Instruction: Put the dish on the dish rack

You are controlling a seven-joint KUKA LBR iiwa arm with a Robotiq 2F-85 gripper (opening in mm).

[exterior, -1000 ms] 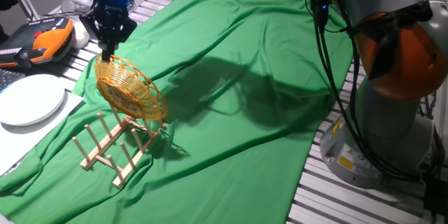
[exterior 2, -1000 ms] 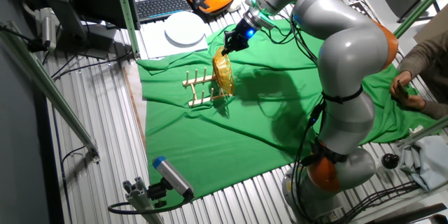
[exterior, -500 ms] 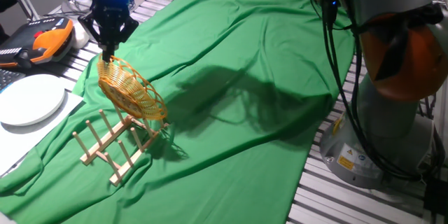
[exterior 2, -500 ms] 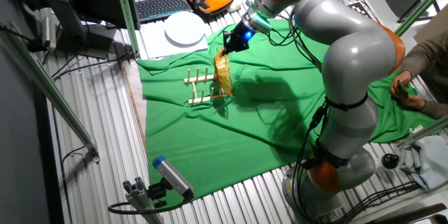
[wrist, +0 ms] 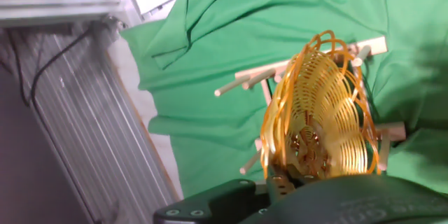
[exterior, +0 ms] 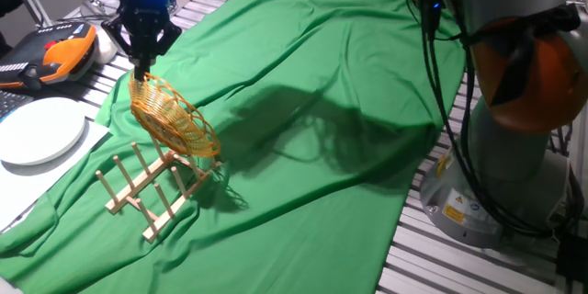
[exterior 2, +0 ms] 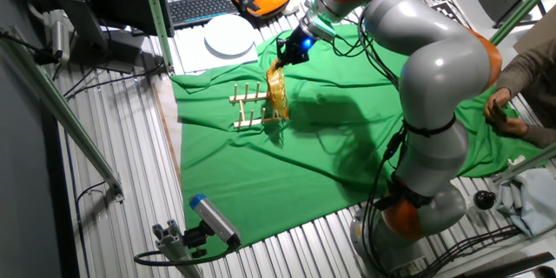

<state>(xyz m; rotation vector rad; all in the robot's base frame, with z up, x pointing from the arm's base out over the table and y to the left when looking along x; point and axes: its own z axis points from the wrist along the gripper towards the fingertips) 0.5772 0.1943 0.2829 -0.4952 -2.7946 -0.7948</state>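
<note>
The dish (exterior: 175, 119) is a golden woven basket standing on edge, tilted, with its lower rim among the pegs at the far end of the dish rack (exterior: 147, 188). My gripper (exterior: 141, 70) is above it, shut on its upper rim. From the other fixed view the dish (exterior 2: 278, 94) stands at the right end of the wooden rack (exterior 2: 248, 109), under the gripper (exterior 2: 283, 57). Looking along the hand, the dish (wrist: 318, 119) fills the middle, pinched at the gripper (wrist: 283, 178), and rack pegs (wrist: 245, 82) show behind it.
A white plate (exterior: 37, 130) lies left of the green cloth (exterior: 322, 73), beside an orange teach pendant (exterior: 64, 53). A keyboard (exterior 2: 200, 6) sits behind the plate. The arm's base (exterior: 514, 147) stands at the right. A person's hand (exterior 2: 499, 113) rests at the cloth's far right.
Over the last second the gripper and dish turned slightly in place and the arm's elbow moved. Nothing visibly changed in the last half second.
</note>
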